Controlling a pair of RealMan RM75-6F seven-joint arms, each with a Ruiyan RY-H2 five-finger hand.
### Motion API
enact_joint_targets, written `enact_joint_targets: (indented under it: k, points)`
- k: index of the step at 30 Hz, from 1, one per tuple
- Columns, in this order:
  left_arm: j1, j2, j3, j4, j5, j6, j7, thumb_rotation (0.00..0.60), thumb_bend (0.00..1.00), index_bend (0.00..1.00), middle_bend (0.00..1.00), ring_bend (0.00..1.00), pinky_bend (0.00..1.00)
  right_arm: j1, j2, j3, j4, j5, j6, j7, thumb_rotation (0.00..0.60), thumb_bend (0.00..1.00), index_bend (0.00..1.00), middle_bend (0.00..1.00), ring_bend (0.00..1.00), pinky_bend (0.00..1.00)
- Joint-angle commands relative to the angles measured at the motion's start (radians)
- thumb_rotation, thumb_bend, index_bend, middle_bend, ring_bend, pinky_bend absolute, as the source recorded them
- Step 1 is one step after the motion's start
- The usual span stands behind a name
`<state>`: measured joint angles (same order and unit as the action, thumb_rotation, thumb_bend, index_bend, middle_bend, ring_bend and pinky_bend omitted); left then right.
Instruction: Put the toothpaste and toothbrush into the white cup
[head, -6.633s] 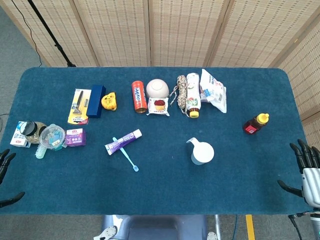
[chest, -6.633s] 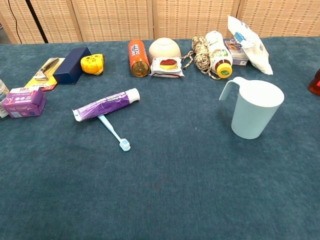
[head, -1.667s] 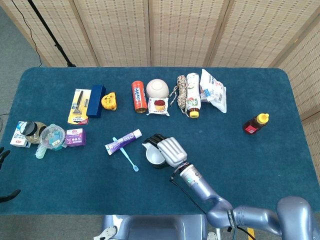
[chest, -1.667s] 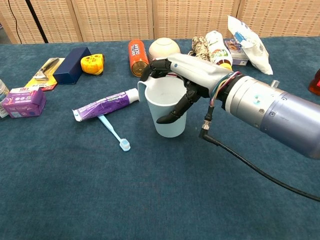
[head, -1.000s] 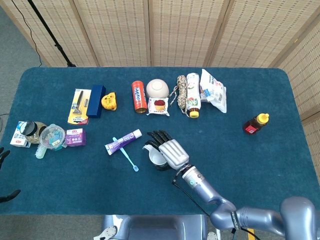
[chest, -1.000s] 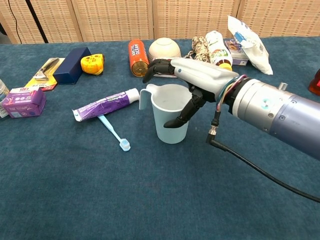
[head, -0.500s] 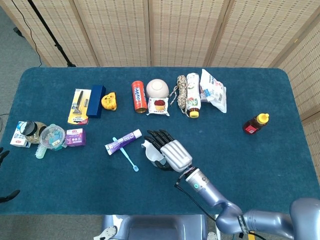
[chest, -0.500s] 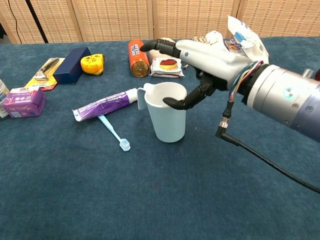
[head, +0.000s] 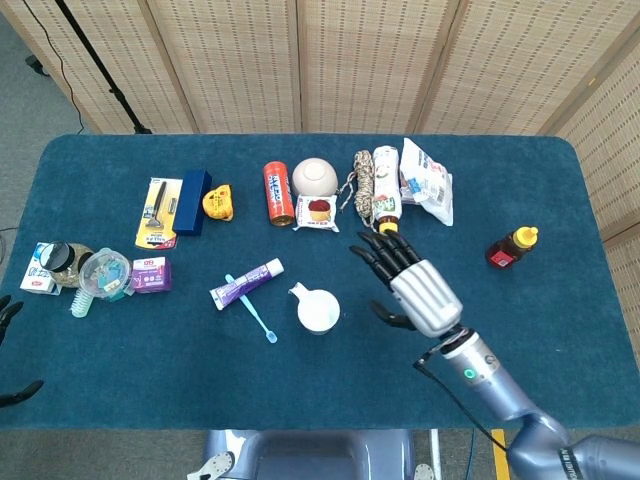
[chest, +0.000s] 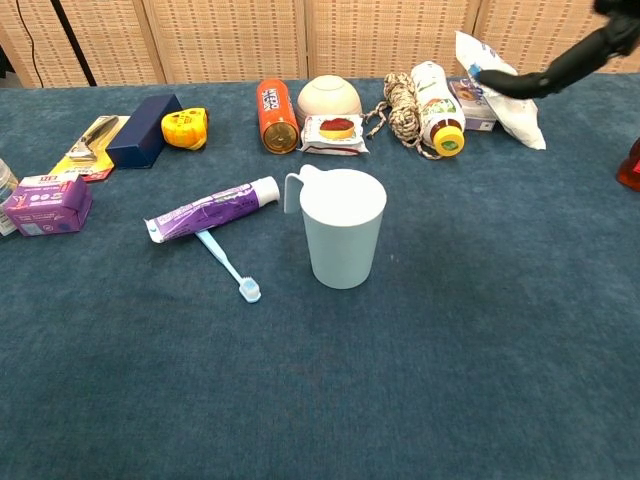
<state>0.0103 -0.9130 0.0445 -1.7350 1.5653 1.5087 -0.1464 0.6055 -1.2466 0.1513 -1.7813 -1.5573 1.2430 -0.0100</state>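
only dark fingertips of the left hand (head: 8, 312) showed at the table's edge, so its finger state could not be told. the right hand (head: 412, 283) hung empty, fingers spread, to the right of the white cup (head: 318, 311). the cup stood upright, just right of the purple toothpaste (head: 246, 283) and pale blue toothbrush (head: 251, 308), which lay touching. the table (head: 520, 340) wore blue cloth; woven screens (head: 360, 60) stood behind.

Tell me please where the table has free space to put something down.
Bare cloth lies in front of the white cup and toothbrush, along the near edge, and between the cup and the honey bottle. The back row, from razor pack to snack bag, is crowded.
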Motion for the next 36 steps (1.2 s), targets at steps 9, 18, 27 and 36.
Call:
enact_joint_targets:
  k: [9,18,27,36]
  points:
    - [-0.050,-0.034,-0.024,0.097,0.032,-0.028,0.001,0.600,0.00,0.00,0.00,0.00,0.00,-0.244,0.163,-0.100,0.232,0.016,0.207,0.265,0.600,0.00,0.00,0.00,0.00,0.00]
    - [-0.175,-0.078,-0.060,0.172,0.134,-0.083,-0.054,0.600,0.00,0.00,0.00,0.00,0.00,-0.481,0.163,-0.205,0.242,0.011,0.397,0.329,0.600,0.00,0.00,0.00,0.00,0.00]
    - [-0.292,-0.083,-0.109,0.073,0.087,-0.226,0.031,0.600,0.01,0.00,0.00,0.00,0.00,-0.502,0.166,-0.196,0.261,-0.033,0.422,0.379,0.600,0.00,0.00,0.00,0.00,0.00]
    - [-0.403,-0.181,-0.150,-0.012,-0.098,-0.437,0.139,0.600,0.01,0.00,0.00,0.00,0.00,-0.503,0.166,-0.190,0.259,-0.063,0.398,0.406,0.600,0.00,0.00,0.00,0.00,0.00]
